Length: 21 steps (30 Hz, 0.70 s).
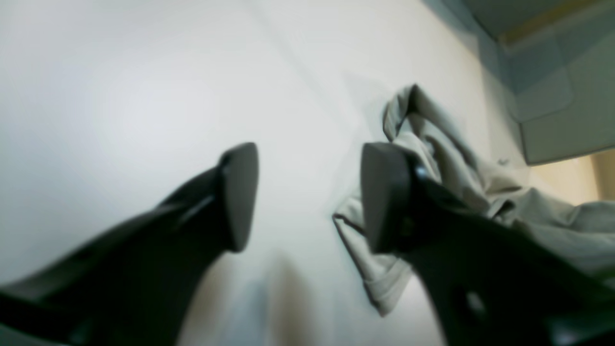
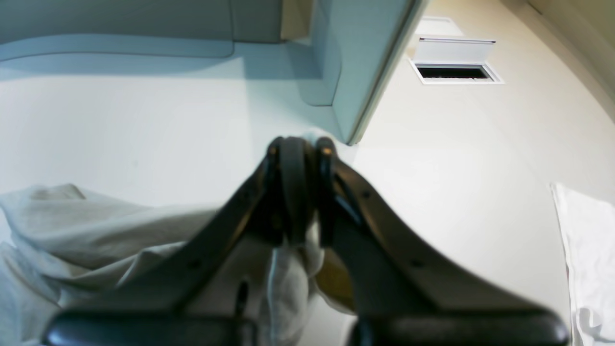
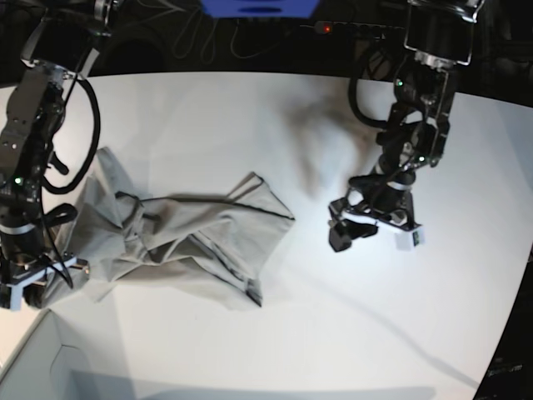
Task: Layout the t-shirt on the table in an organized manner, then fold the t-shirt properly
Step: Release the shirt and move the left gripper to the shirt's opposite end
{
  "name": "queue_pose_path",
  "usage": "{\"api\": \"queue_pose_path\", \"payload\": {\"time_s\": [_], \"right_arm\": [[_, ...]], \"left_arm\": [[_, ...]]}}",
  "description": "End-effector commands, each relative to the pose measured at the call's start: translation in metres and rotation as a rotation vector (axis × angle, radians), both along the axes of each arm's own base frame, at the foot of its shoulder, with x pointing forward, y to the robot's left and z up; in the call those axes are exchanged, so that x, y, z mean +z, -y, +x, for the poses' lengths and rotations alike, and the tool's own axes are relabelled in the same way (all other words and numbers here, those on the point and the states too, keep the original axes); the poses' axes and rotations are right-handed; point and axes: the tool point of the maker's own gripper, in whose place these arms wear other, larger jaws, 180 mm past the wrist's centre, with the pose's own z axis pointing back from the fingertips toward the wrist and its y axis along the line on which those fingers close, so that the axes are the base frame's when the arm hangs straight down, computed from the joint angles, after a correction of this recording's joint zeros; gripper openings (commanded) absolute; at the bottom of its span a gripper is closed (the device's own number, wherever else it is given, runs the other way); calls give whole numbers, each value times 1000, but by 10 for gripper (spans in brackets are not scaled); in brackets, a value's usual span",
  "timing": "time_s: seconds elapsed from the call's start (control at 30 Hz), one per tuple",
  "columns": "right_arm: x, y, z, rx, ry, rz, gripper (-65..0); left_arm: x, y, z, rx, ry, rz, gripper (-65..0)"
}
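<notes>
T-shirt [image 3: 179, 242] crumpled on table [image 3: 350, 317]; box corner [image 3: 42, 362] beside.

One grey-beige t-shirt [image 3: 179, 242] lies crumpled on one white table [image 3: 333, 333]. Two robot arms reach over the table, each ending in one gripper, making two in all: the left gripper [image 3: 371, 229] and the right gripper [image 3: 37, 279]. One pale box corner [image 3: 33, 367] shows at the table's near edge
</notes>
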Motion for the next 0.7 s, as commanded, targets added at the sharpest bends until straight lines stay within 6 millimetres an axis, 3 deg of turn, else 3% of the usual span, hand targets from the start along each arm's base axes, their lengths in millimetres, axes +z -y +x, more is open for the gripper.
{"api": "queue_pose_path", "payload": {"time_s": [0.0, 0.2, 0.37, 0.5, 0.57, 0.67], "right_arm": [[21, 1, 4, 6, 65, -25, -650], [18, 2, 2, 5, 56, -25, -650], [18, 2, 2, 4, 54, -24, -650], [12, 3, -1, 4, 39, -27, -650], [10, 3, -2, 4, 34, -27, -650], [10, 3, -2, 4, 34, -27, -650]], "left_arm": [[5, 3, 11, 5, 27, -6, -258], [-37, 55, 19, -78, -97, -22, -256], [-46, 94, 24, -171, -131, 1, -256], [-51, 112, 29, -183, -155, -16, -267], [-60, 111, 28, -181, -186, -9, -347], [-69, 99, 31, -163, -211, 9, -564]]}}
